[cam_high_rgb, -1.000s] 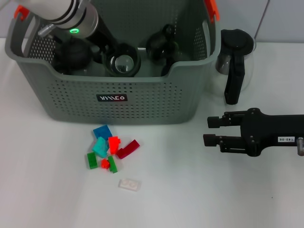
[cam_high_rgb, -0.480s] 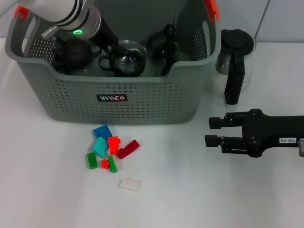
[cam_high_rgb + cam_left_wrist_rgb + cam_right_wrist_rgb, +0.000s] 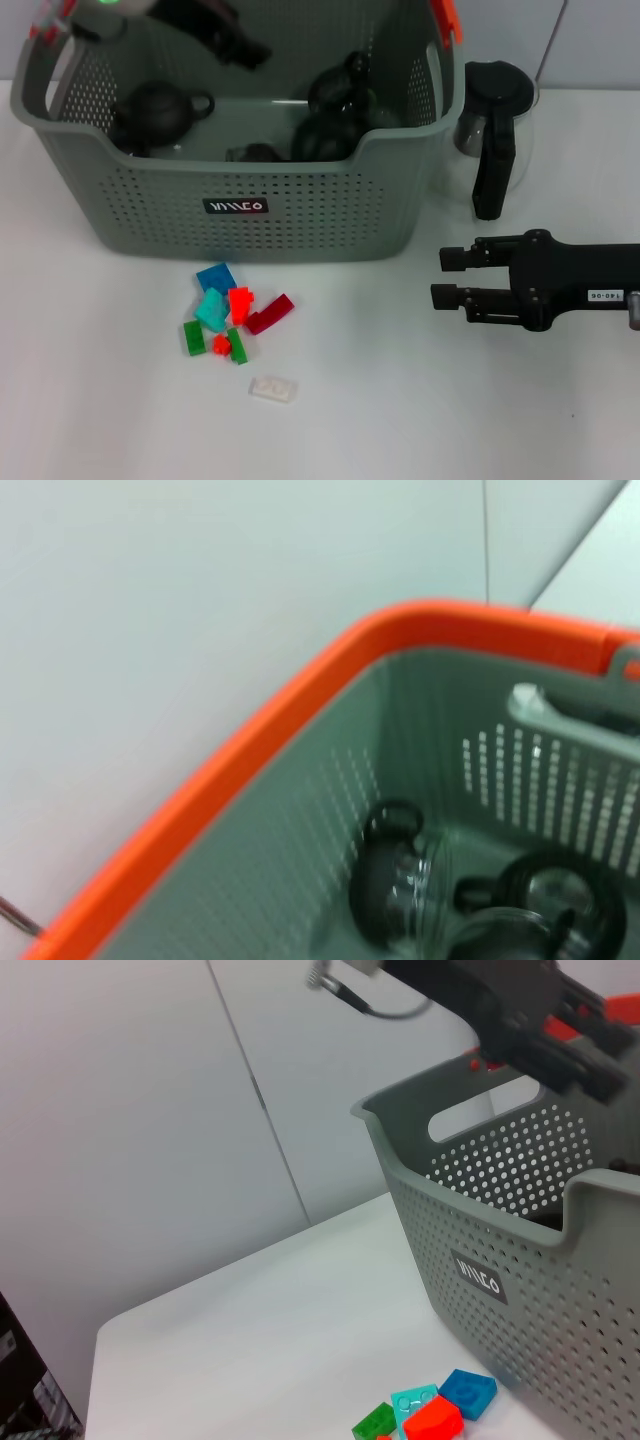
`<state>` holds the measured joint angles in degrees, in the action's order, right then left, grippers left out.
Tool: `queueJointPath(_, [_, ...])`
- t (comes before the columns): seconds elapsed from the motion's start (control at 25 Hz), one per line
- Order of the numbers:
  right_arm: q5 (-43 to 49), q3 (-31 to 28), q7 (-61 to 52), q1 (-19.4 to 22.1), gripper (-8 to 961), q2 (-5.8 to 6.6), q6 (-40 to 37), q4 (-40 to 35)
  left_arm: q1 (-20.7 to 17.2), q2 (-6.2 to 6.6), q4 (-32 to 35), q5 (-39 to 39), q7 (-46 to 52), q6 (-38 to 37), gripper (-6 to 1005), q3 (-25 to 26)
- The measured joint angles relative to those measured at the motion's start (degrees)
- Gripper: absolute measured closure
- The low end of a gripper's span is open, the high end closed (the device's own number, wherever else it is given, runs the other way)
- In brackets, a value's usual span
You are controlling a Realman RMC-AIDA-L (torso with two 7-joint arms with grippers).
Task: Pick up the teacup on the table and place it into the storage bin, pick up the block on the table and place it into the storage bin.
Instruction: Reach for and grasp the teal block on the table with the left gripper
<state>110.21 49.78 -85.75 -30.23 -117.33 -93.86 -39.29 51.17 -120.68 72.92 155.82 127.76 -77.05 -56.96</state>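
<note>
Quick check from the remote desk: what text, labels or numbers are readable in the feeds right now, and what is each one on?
"140-06", roughly, on a small white sticker on the right gripper's black body; the digits are tiny, so this reading is uncertain.
White logo on the black label on the front of the storage bin: stylised letters, not legible in the head view or the right wrist view.
No other text shows on the blocks or the glass jug.

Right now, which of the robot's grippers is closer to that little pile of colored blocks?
Probably right, though it's close. The right gripper is held above the table beside the blocks, off to their right. The left gripper is up above the storage bin, beyond the pile.
</note>
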Motion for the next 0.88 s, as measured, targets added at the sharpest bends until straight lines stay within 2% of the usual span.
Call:
queueJointPath(0.2, [0.0,0.0,0.0,0.0,371,0.0,0.0,0.0,-3.0,0.22,8.4,-1.9,0.5,-5.0,433,4.2])
queueJointPath(0.28, [0.0,0.0,0.0,0.1,371,0.0,-0.1,0.0,-3.4,0.35,9.6,-5.5,0.1,-8.0,420,8.0])
queueJointPath(0.44, [0.0,0.3,-0.3,0.0,371,0.05,-0.3,0.0,-4.6,3.2,9.5,-20.0,-0.1,-18.8,421,19.5])
queueJointPath(0.56, [0.3,0.4,-0.4,0.0,371,0.07,-0.3,0.0,-7.5,5.29,8.5,-29.0,-0.1,-25.6,422,25.0])
queueJointPath(0.72, [0.5,0.4,-0.4,0.0,371,0.08,-0.3,0.0,-13.4,7.3,6.8,-36.9,-5.7,-35.8,427,25.6])
queueJointPath(0.76, [0.4,0.4,-0.4,0.0,371,0.09,-0.3,0.0,-16.7,7.43,6.6,-37.8,-9.0,-39.5,431,24.2])
queueJointPath(0.8, [0.5,0.4,-0.4,0.0,371,0.09,-0.3,0.0,-16.7,7.43,6.6,-37.8,-9.0,-39.5,431,24.2])
queueJointPath(0.88, [0.5,0.4,-0.4,0.0,371,0.09,0.0,0.0,-20.4,7.15,6.7,-37.3,-10.4,-40.5,431,20.7])
